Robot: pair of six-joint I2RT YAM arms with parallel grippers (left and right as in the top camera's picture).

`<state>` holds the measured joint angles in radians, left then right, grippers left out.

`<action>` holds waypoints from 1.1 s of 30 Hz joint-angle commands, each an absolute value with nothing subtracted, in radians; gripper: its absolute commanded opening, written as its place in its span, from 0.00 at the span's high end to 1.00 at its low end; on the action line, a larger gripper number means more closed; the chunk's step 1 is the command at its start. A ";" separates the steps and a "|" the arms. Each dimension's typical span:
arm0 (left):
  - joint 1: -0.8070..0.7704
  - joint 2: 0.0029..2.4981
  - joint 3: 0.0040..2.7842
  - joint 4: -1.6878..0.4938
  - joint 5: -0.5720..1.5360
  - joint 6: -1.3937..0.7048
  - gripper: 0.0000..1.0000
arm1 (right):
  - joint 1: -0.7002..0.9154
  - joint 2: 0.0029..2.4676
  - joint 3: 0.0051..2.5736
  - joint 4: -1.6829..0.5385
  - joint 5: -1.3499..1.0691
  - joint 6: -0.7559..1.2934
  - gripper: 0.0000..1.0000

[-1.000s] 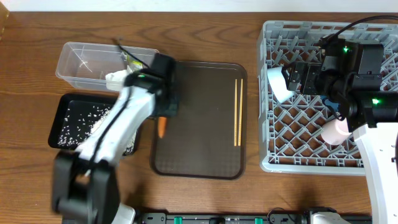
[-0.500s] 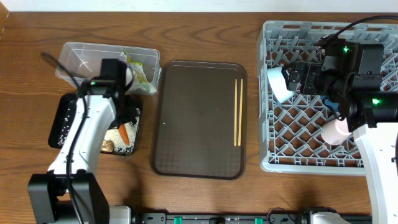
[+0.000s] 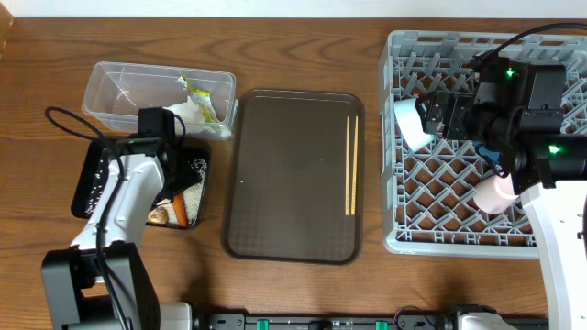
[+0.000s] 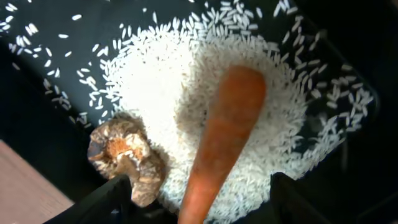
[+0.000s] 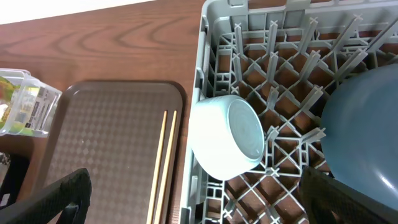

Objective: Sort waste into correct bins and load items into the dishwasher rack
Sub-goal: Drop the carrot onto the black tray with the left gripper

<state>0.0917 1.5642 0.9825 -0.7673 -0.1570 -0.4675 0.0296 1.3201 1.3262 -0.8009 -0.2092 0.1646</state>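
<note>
The orange carrot [image 4: 224,134] lies on a heap of white rice [image 4: 165,81] in the black tray [image 4: 37,81], beside a brown food lump [image 4: 127,155]. My left gripper [image 4: 200,208] hangs low over it, open, one finger on each side of the carrot's thin end and not gripping. From overhead the left gripper [image 3: 172,183] stands over the tray's right part. The clear tub [image 3: 119,92] holds tissue and a yellow-green wrapper [image 3: 204,103]. My right gripper [image 5: 205,199] is open and empty above the rack [image 5: 211,37], near a light blue cup [image 5: 230,143] and the blue plate [image 5: 367,124].
The dark brown serving tray [image 3: 293,174] lies mid-table with the chopsticks [image 3: 350,165] along its right side. A pink cup [image 3: 495,192] sits in the rack [image 3: 431,229]. Bare wood runs along the back and left of the bins.
My left arm swung from the serving tray over to the black tray with the carrot, then opened. The carrot now rests on the rice. The right arm has not moved.
</note>
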 commanded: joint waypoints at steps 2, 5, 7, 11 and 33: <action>0.091 1.530 1.114 -0.828 -0.162 -0.411 0.28 | 0.040 1.323 1.328 -0.801 -0.236 0.151 0.01; 0.074 1.493 1.198 -0.864 -0.057 -0.325 0.28 | 0.073 1.323 1.328 -0.801 -0.252 0.152 0.05; 0.052 1.465 1.247 -0.870 0.061 -0.239 0.28 | 0.118 1.327 1.328 -0.801 -0.252 0.152 0.14; -0.007 1.410 1.308 -0.871 0.257 -0.003 0.28 | 0.234 1.365 1.328 -0.801 -0.204 0.241 0.29; -0.073 1.320 1.313 -0.905 0.269 0.108 0.02 | 0.481 1.935 1.328 -0.711 -0.078 0.504 0.57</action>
